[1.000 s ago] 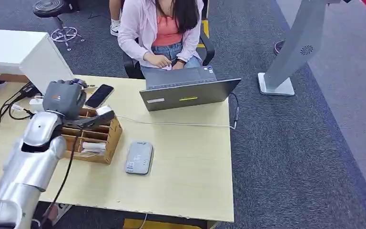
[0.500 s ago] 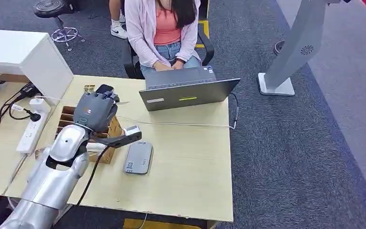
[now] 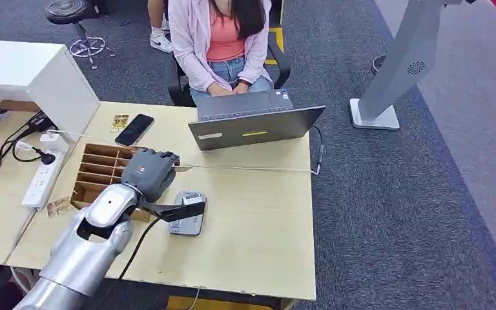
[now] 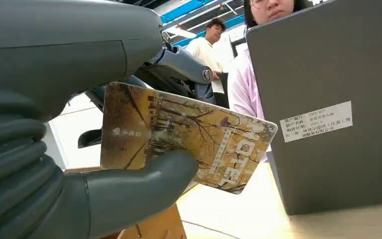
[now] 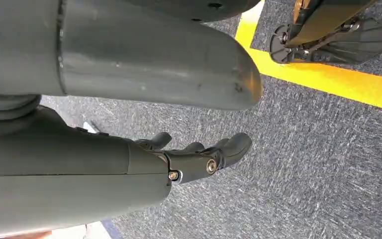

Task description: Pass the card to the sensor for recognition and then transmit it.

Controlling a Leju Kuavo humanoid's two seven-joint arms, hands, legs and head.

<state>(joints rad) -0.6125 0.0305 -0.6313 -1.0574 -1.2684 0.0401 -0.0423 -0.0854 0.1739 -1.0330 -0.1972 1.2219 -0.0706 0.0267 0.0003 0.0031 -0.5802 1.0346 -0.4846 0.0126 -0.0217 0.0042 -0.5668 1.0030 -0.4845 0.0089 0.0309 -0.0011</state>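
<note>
My left robot hand pinches the card between thumb and fingers, flat, so its face can meet the grey sensor lying on the table just beside my fingers.

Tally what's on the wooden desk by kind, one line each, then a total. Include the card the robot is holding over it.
Laptop: 1
Phone: 1
Card reader: 1
Wooden divider box: 1
Power strip: 1
Cards: 3 (one in the left hand at, one by the phone, one beside the box)
Total: 8
</note>
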